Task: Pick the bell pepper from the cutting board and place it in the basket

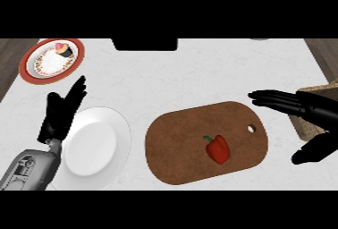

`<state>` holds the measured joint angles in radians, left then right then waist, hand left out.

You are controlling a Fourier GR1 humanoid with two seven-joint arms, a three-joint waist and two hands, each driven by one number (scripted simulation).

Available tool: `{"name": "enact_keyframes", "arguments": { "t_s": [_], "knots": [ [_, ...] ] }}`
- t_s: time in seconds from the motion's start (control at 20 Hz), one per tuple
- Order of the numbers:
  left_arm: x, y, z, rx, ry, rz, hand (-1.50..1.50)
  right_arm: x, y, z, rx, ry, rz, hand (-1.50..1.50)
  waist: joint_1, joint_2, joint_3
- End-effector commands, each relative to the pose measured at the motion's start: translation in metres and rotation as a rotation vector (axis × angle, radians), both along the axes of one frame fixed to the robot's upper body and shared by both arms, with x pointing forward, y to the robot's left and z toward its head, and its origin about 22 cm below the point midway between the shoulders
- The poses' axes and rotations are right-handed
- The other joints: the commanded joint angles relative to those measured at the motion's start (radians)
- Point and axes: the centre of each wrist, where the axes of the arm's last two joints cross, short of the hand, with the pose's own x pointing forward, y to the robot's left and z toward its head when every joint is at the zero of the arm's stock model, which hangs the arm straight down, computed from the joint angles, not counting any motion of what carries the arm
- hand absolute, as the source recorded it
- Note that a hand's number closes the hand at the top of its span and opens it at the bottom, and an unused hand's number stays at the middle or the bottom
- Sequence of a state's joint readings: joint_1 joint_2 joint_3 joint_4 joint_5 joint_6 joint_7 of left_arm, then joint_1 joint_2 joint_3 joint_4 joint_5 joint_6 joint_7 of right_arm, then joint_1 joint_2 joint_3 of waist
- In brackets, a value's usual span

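The red bell pepper (218,150) lies on the brown cutting board (191,134), right of its middle, long axis running up and down the view with the green stem toward the far edge. The right hand (300,109) hangs spread wide beyond the board's right end, in front of the basket (314,94), touching nothing. The left hand (63,112) rests open, fingers up, beside a white plate (95,145); a red-rimmed plate (46,62) with a cupcake (61,49) sits farther back.
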<state>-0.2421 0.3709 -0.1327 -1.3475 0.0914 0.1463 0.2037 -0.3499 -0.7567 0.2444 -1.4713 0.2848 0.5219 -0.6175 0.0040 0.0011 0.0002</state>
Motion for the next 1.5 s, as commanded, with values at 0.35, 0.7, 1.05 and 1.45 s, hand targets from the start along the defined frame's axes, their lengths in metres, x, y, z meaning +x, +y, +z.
{"name": "enact_keyframes", "arguments": {
  "t_s": [0.35,0.7,1.05,1.45],
  "knots": [
    [-0.004,-0.007,0.012,0.009,0.018,0.001,0.00,0.007,0.037,-0.050,0.003,0.091,0.099,-1.50,0.003,-0.001,0.000],
    [-0.009,0.017,0.003,-0.004,0.007,0.015,0.00,0.004,0.043,-0.083,0.009,0.079,0.079,-1.50,-0.001,-0.001,0.000],
    [0.008,-0.008,-0.011,0.005,0.003,-0.001,0.00,0.004,0.062,-0.094,-0.003,0.072,0.105,-1.50,-0.005,0.000,0.000],
    [0.009,0.002,-0.006,-0.002,0.005,0.003,0.00,0.012,0.092,-0.093,0.012,0.070,0.099,-1.50,-0.003,0.000,0.000]
  ]
}}
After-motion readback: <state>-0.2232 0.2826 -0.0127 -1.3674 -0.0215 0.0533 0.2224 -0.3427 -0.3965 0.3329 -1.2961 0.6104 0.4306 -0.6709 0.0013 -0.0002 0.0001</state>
